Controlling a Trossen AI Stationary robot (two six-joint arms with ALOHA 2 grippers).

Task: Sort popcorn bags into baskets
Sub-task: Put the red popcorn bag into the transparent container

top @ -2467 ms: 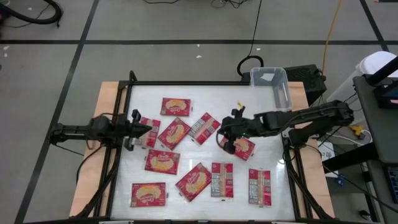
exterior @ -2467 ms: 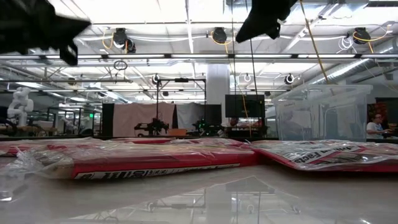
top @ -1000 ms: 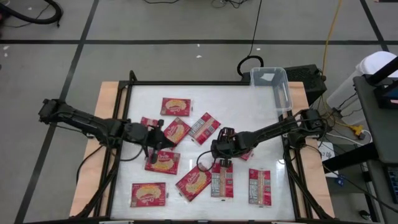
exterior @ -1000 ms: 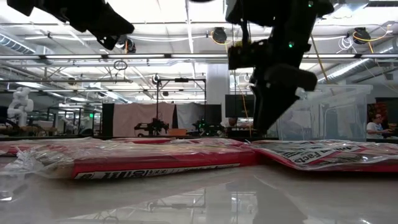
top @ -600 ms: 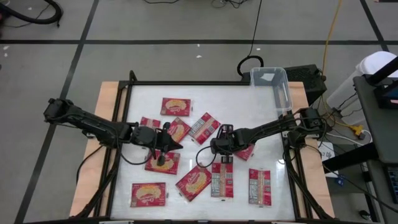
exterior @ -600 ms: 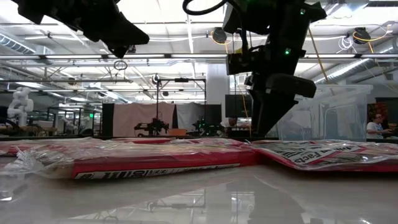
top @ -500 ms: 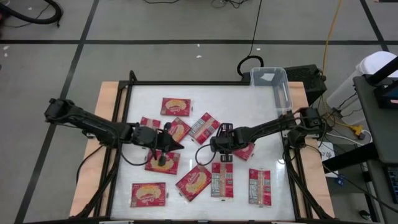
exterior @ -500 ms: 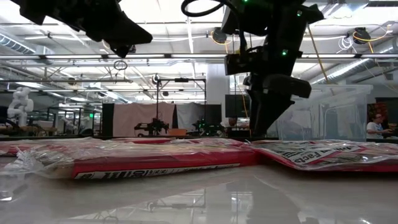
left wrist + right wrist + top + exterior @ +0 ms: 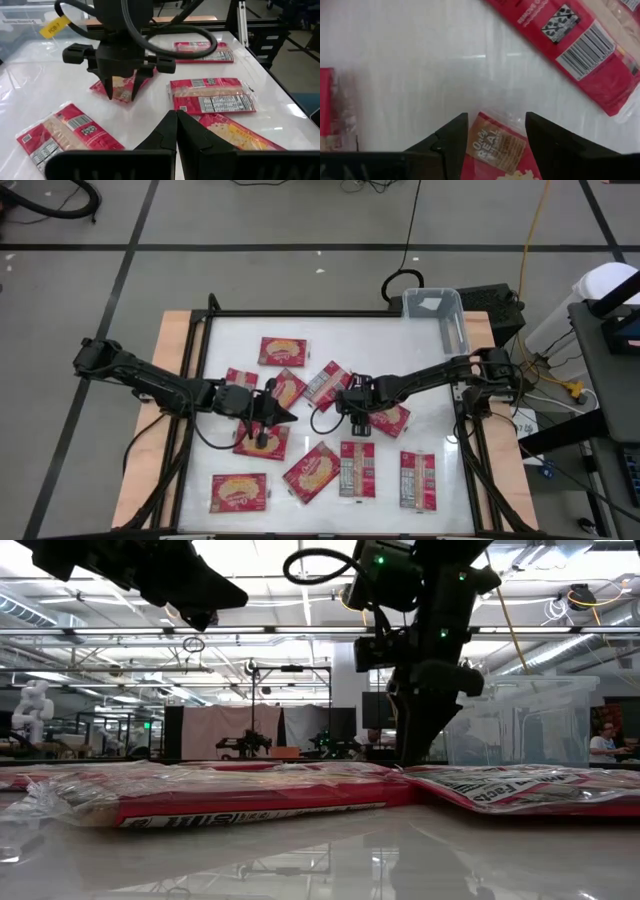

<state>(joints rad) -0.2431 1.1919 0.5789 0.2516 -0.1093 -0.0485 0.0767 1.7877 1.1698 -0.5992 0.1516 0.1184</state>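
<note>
Several red popcorn bags lie flat on the white table (image 9: 430, 380). My right gripper (image 9: 357, 418) is open and points down at one end of a bag (image 9: 392, 418) near the table's middle. In the right wrist view its fingers stand on either side of that end (image 9: 495, 146). The left wrist view shows them astride the bag (image 9: 122, 91). My left gripper (image 9: 285, 415) is shut and empty. It is raised above the table, beside another bag (image 9: 262, 442). The clear basket (image 9: 440, 315) stands at the far right corner. My right gripper comes at the bag from above with open fingers (image 9: 451, 137), one on either side of the bag's printed end (image 9: 492, 142). The bag lies flat on the table. I cannot tell whether the fingers touch it.
Other bags lie at the far left (image 9: 283, 351), in the middle (image 9: 328, 385) and along the near edge (image 9: 239, 492), (image 9: 357, 468), (image 9: 417, 478). A black frame runs round the table (image 9: 300, 313). The two grippers are close together at mid-table.
My left gripper has gone toward the table's right edge, staying raised. My right gripper has come down over the end of the middle bag, fingers pointing down. No bag has moved.
</note>
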